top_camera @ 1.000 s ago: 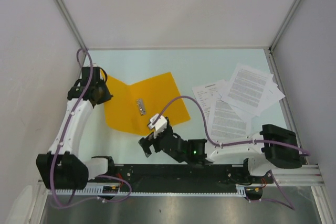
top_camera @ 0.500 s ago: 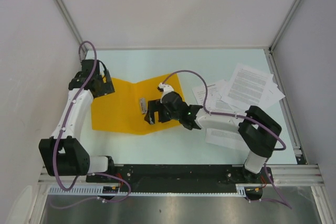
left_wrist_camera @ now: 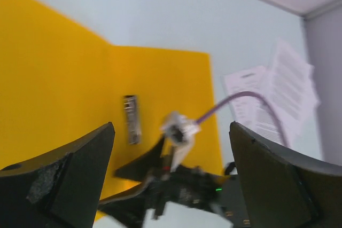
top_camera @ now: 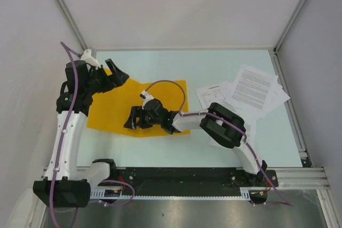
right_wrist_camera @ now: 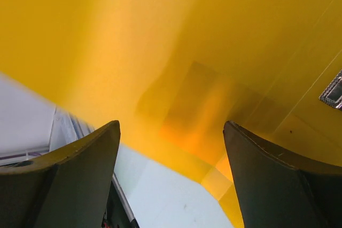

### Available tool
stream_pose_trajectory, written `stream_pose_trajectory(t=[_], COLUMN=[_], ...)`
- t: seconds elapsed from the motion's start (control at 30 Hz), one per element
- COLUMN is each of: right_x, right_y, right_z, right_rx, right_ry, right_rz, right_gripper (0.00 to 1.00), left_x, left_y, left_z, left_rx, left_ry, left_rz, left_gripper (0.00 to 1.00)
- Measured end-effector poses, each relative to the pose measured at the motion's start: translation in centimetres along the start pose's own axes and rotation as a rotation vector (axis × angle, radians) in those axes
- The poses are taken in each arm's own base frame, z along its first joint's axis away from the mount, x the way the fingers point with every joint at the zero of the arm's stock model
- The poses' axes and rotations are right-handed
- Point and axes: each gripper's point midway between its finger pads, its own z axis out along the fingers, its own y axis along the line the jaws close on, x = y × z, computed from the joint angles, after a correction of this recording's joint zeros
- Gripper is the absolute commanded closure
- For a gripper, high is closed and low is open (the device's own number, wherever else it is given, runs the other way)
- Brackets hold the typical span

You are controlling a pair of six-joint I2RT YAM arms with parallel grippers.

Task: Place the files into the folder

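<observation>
Change: flat orange-yellow folder [top_camera: 109,115] lying flatter; L gripper [top_camera: 122,76] lifting off, wide.
R gripper [top_camera: 133,123]: wide, over it.
Right: we're seeing white printed files [top_camera: 256,92].

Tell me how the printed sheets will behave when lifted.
The files look thin and lie flat on the table, so probably floppy and hard to pinch. They overlap, so pushing one may drag its neighbours.

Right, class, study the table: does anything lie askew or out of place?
Yes. The files lie in a loose, fanned pile at the right of the table, sheets overlapping at different angles. The folder lies open left of them, holding no sheets.
</observation>
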Motion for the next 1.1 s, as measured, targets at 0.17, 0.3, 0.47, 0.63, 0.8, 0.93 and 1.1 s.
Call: stream_pose_trajectory(t=[0.17,0.3,0.47,0.63,0.8,0.93,1.1], right_x=[1.2,1.1,-2.2,-4.8,-4.8,-4.1,-3.5], right_y=[-0.2,-1.0,-1.0,-3.2,-5.2,-6.4,-8.1], right_z=[0.5,-1.4,-4.0,-4.8,-4.5,-3.7,-3.2], right_rx=[-0.008,0.03,0.02,0.037,0.04,0.009,-0.015], right_ry=[0.044,0.088,0.075,0.043,0.059,0.083,0.096], right_rz=[0.02,0.02,0.04,0.063,0.083,0.109,0.153], right_gripper=[0.12,0.09,0.15,0.36,0.46,0.53,0.57], left_x=[1.4,5.6,11.0,11.7,14.3,16.4,18.3], left_y=[-1.6,2.5,6.8,7.8,9.3,10.0,10.5], left_z=[5.4,13.1,16.7,16.9,16.2,14.3,13.1], left_rx=[0.154,0.054,-0.087,-0.121,-0.179,-0.224,-0.252], left_ry=[0.124,0.316,0.472,0.463,0.502,0.521,0.544], left_rz=[-0.098,-0.175,-0.226,-0.212,-0.222,-0.24,-0.267], left_gripper=[0.11,0.2,0.31,0.42,0.52,0.52,0.52])
